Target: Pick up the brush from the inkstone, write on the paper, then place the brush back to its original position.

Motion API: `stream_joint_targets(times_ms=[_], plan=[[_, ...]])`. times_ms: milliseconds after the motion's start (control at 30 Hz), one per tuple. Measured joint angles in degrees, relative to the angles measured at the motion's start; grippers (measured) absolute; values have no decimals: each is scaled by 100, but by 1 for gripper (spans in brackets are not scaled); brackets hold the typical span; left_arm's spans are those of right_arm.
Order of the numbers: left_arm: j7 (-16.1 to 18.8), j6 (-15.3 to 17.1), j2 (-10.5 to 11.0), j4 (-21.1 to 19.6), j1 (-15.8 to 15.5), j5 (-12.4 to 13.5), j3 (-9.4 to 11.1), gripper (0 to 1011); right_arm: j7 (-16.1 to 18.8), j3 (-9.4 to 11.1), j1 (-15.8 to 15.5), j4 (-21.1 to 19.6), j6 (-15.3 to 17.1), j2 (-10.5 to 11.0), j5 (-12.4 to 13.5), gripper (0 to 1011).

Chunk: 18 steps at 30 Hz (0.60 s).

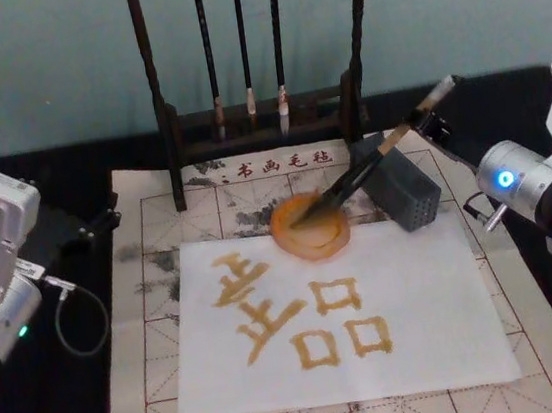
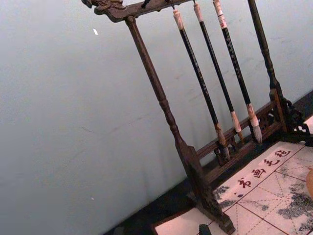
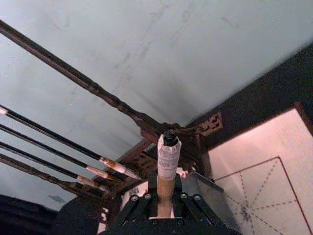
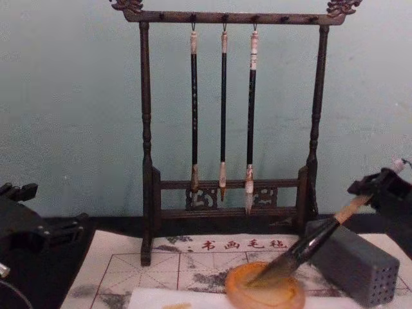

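The right gripper is clamped on the upper handle of the brush, which slants down over a gray block with its bristles resting in the orange inkstone at the far edge of the paper. The paper bears golden characters. The left gripper sits off the mat's left edge, and it is open and empty.

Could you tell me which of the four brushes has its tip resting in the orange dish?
The large tan-handled brush; the three thin dark brushes hang on the rack.
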Motion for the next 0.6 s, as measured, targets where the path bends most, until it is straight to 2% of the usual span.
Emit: stream_joint_targets(times_ms=[233, 333, 533, 600], plan=[[0, 0, 0, 0, 0, 0, 0, 1001, 127, -92, -27, -197, -213, 124, -3, 182], [0, 0, 0, 0, 0, 0, 0, 1001, 236, -207, -59, -318, -422, 227, -143, 182], [0, 0, 0, 0, 0, 0, 0, 1001, 324, -389, -102, -444, -645, 392, -373, 182], [0, 0, 0, 0, 0, 0, 0, 1001, 479, -479, -145, -485, -850, 479, -522, 182]])
